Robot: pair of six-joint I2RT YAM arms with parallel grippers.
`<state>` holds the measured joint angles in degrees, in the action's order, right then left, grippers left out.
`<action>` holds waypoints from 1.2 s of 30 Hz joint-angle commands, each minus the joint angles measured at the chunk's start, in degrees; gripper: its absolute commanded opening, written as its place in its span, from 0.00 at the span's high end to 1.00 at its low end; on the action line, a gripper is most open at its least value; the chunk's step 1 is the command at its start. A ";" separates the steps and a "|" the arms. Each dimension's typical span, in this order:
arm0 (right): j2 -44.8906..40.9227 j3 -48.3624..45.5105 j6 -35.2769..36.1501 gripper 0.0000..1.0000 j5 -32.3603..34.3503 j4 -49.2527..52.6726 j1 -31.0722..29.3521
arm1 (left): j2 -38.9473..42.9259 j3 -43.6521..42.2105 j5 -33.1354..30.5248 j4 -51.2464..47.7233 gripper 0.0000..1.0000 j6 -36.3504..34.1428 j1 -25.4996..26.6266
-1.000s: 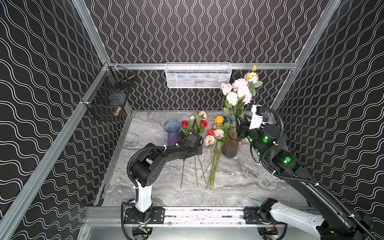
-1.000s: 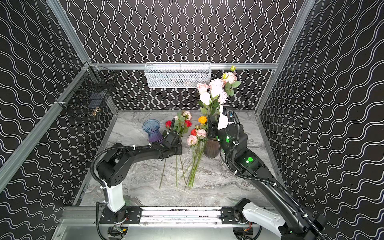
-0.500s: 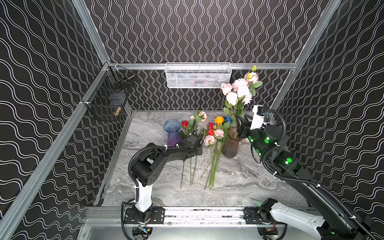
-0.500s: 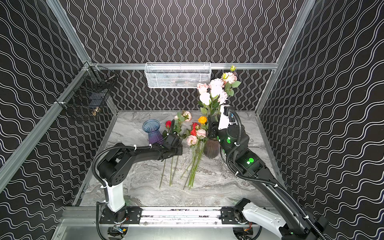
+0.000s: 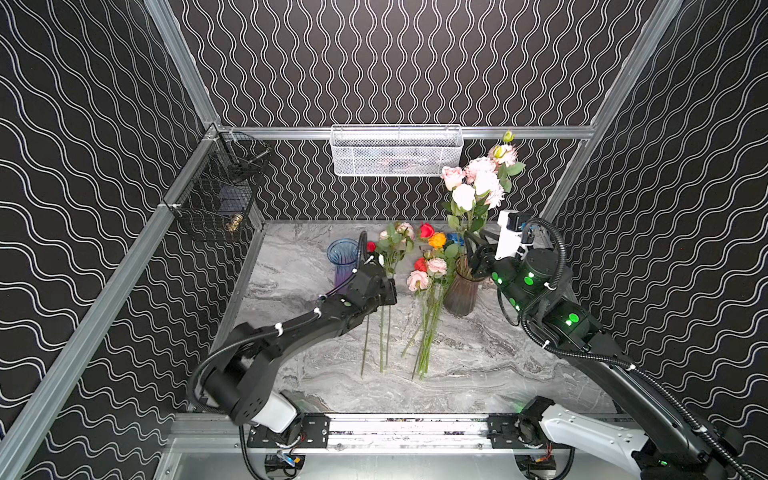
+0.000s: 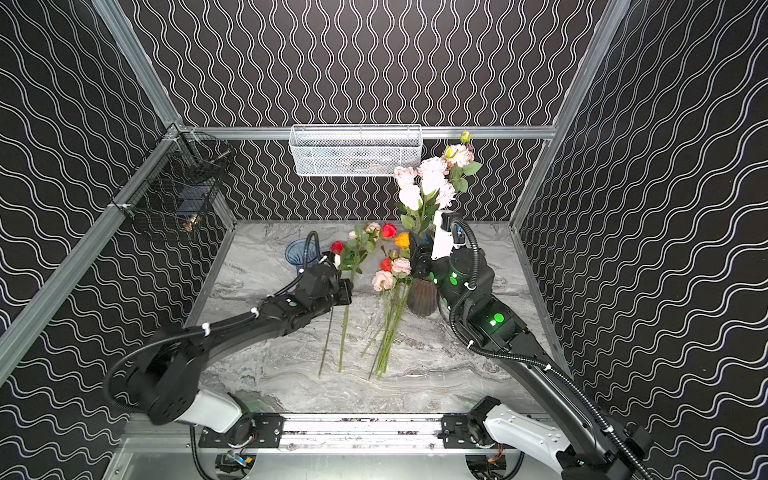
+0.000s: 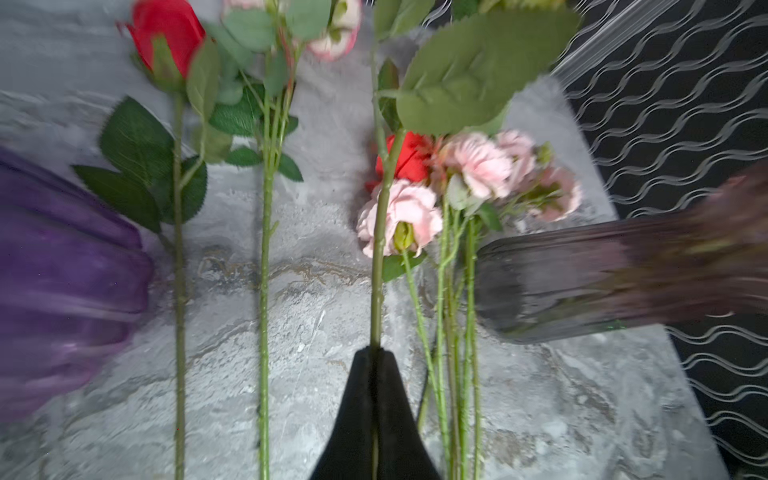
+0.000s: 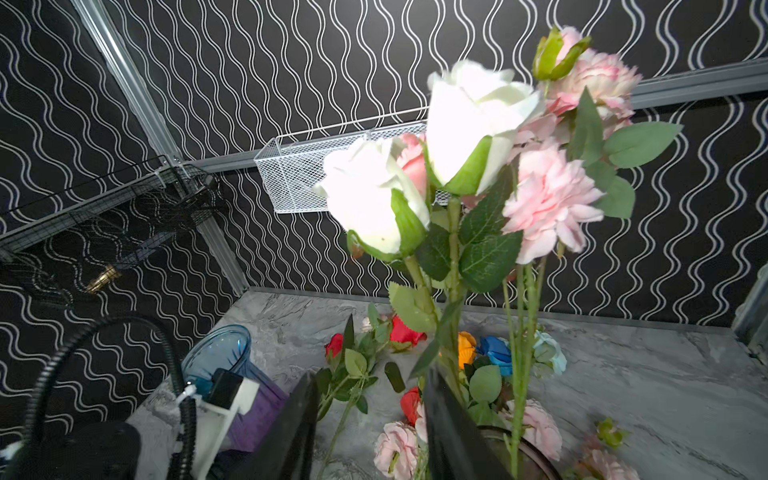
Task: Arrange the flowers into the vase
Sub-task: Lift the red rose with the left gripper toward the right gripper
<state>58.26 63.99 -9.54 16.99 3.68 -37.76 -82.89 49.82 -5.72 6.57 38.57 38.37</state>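
Change over the preceding second: the left pincer [image 7: 376,351], which had been partly open, closed fully on the green stem [image 7: 377,270] of a red rose [image 5: 426,230]. In both top views, the bloom shifted back and rightward, ending just beside the orange flower [image 5: 437,240].

Grey marbled surface [image 5: 490,374]: lower centre of both top views.
- Blue-to-purple glass vase [image 5: 341,257]: upright, upper left of surface.
- Smoky brown ribbed vase [image 5: 460,296]: upright, right of centre.
- Red rose [image 5: 371,246]: flat, just right of blue-to-purple glass vase, stem running toward lower frame edge.
- Pale pink-budded stem [image 5: 402,230]: flat, parallel, just right of red rose.
- Pink-bloomed bundle [image 5: 428,328]: flat, stems overlapping, just left of smoky brown ribbed vase, one red bloom among them.
- Orange bloom [image 5: 436,240], blue bloom [image 8: 494,351]: at surface's upper edge, behind bundle.
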 commanded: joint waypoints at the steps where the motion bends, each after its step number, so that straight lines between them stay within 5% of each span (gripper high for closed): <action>1: 1.09 1.06 -1.73 0.56 -5.59 -1.98 -0.21 | 5.41 -2.15 -1.67 1.94 1.00 1.21 0.00; 9: 5.57 2.11 -5.68 0.42 -22.98 -4.34 -2.52 | 21.58 -16.25 0.25 26.23 1.00 -2.13 0.08; 15: 12.15 3.83 -9.69 0.39 -29.78 -6.45 -6.00 | 21.65 -24.77 4.96 51.54 1.00 -0.60 0.04; 25: 21.77 7.76 -12.57 0.43 -32.00 -7.99 -8.21 | 19.85 -25.47 9.88 58.31 1.00 1.14 0.06; 30: 25.23 9.65 -13.61 0.52 -32.26 -8.40 -8.44 | 20.54 -25.23 11.70 57.46 1.00 0.99 0.06; 36: 25.62 9.79 -14.27 0.89 -32.21 -8.99 -8.96 | 19.83 -25.89 12.22 58.82 1.00 1.78 0.05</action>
<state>84.42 73.67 -23.00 -15.53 -2.48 -46.26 -62.94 24.05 5.37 61.67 39.24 38.44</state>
